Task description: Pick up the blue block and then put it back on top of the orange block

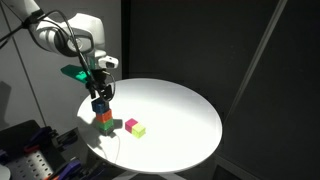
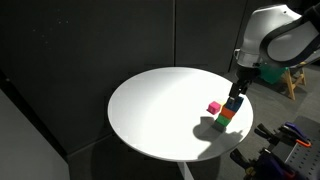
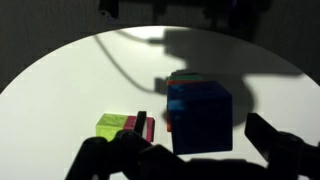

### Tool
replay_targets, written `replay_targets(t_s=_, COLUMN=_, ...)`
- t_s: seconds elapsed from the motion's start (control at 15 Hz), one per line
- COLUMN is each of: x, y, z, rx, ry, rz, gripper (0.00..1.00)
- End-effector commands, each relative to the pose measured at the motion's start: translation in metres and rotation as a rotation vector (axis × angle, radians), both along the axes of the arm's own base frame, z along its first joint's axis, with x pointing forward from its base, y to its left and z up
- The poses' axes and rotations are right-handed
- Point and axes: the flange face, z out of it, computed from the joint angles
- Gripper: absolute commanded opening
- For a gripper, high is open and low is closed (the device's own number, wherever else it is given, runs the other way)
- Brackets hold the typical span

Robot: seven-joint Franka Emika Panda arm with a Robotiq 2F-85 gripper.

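Stack, centre frame: small solid blue cube atop orange-red cube | round white table | dark fingers spread wide, flanking blue cube, gaps both sides

Your arm wears rounded white shells with dark grey joint bands. A thin black cable loops beside it. A teal-green piece shows behind the wrist. Your gripper is black, its fingers dark and blunt.
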Motion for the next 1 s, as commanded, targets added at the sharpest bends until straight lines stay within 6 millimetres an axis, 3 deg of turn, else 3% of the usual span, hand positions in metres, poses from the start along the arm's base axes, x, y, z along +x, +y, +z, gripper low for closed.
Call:
replay_targets(t_s=0.0, x=0.0067, y=-0.0044, z=-0.0022, rx=-0.013, ry=-0.006, rz=0.02, gripper=1.0)
replay_targets(t_s=0.8, x=0.0072, y=-0.0068, z=-0.0087, rx=-0.015, ry=0.011, rz=0.022, gripper=1.0)
replay_targets(t_s=0.87, x=0.0072, y=-0.0068, z=-0.0087, rx=-0.015, ry=0.011, rz=0.022, gripper=0.95)
replay_targets(t_s=0.93, x=0.0072, y=-0.0068, z=-0.0085, rx=-0.014, ry=0.013, rz=0.023, gripper=0.74)
